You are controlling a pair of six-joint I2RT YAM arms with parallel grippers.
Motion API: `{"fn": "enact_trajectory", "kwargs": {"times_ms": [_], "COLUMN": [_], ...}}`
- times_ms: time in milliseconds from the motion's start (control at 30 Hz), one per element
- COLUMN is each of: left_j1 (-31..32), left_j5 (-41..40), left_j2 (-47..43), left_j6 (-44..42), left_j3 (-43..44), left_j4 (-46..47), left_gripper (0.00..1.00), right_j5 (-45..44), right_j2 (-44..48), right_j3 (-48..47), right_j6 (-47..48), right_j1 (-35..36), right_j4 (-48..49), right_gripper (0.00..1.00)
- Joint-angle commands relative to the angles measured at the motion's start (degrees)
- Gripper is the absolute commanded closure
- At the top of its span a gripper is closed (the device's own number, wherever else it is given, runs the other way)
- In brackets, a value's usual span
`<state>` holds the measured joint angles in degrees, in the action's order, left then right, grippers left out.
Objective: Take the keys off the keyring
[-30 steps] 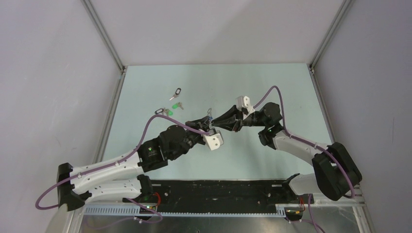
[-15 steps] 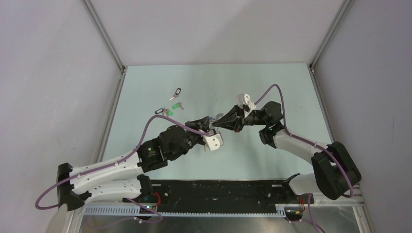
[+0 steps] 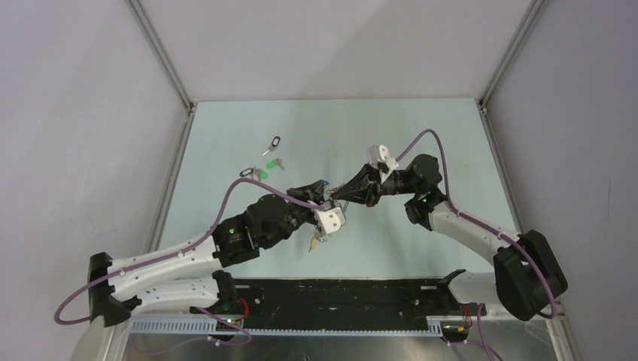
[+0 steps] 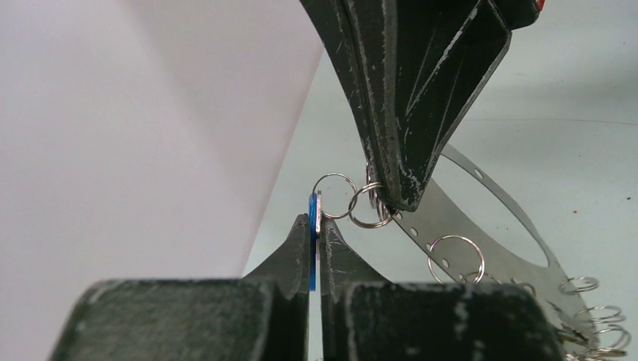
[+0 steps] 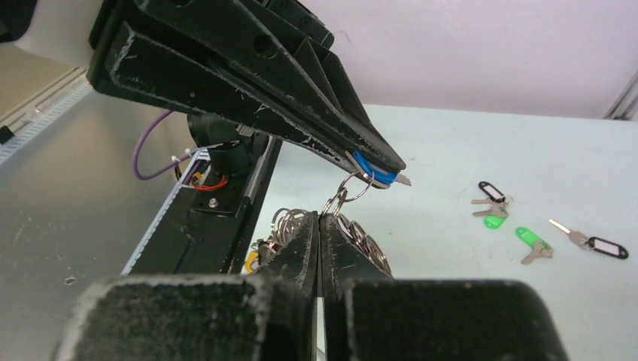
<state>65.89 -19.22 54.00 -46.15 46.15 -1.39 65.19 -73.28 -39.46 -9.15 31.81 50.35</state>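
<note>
**Operator:** How do my arms stand?

**Spotter:** Your left arm reaches in from the near left, high over the worktop (image 3: 436, 135), and the left end effector (image 3: 322, 185) points at the right one. Your right arm curls in from the right with its elbow bent, and the right end effector (image 3: 335, 196) points back. The two tips sit nose to nose, just beside each other, above the worktop.

**Operator:** And what do they hold?

**Spotter:** Your left end effector is pinched tight on the blue key (image 4: 312, 256), which sits edge-on between its fingers. Your right end effector is closed too, nipping the keyring (image 4: 417, 226) at its upper end. Two small split rings (image 4: 352, 204) chain that spot to the blue key. The keyring is a flat band with holes, and it hangs down and away from the right tip.

**Operator:** What does each camera give me that the others don't?

**Spotter:** From overhead both grasps are hidden. You get only a speck of blue at the left tip and a yellow tag (image 3: 314, 242) dangling below your left wrist. The left wrist view shows the ring-to-ring links most clearly. The right wrist view shows a bunch of rings hanging just beyond its own tips. It also shows the loose keys (image 5: 530, 239), with green and black tags, lying on the worktop well off to the right of that end effector.
</note>
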Motion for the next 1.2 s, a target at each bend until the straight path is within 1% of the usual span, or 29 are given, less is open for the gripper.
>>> {"fn": "enact_trajectory", "kwargs": {"times_ms": [0, 267, 600, 733, 967, 1167], "left_j1": [0.1, 0.1, 0.1, 0.1, 0.1, 0.1], "left_j5": [-0.9, -0.7, 0.0, 0.2, 0.6, 1.1], "left_j2": [-0.6, -0.8, -1.0, -0.9, -0.9, -1.0], "left_j6": [-0.6, -0.4, -0.2, -0.1, 0.2, 0.5], "left_j3": [0.5, 0.5, 0.5, 0.5, 0.5, 0.7], "left_j4": [3.6, 3.6, 3.6, 3.6, 3.6, 3.6], "left_gripper": [1.00, 1.00, 1.00, 1.00, 1.00, 1.00], "right_j5": [0.2, -1.1, 0.2, 1.2, 0.6, 0.9], "right_j2": [1.0, -1.4, -7.0, -8.6, -9.9, -10.7], "right_j3": [-5.6, -11.4, -18.9, -20.1, -21.5, -21.6], "right_j6": [1.9, 5.9, 1.9, -1.1, -2.2, -6.7], "right_j1": [1.1, 3.1, 3.7, 3.9, 5.1, 4.9], "right_j4": [-8.4, -23.3, -36.1, -37.3, -41.0, -38.0], "right_gripper": [1.00, 1.00, 1.00, 1.00, 1.00, 1.00]}}
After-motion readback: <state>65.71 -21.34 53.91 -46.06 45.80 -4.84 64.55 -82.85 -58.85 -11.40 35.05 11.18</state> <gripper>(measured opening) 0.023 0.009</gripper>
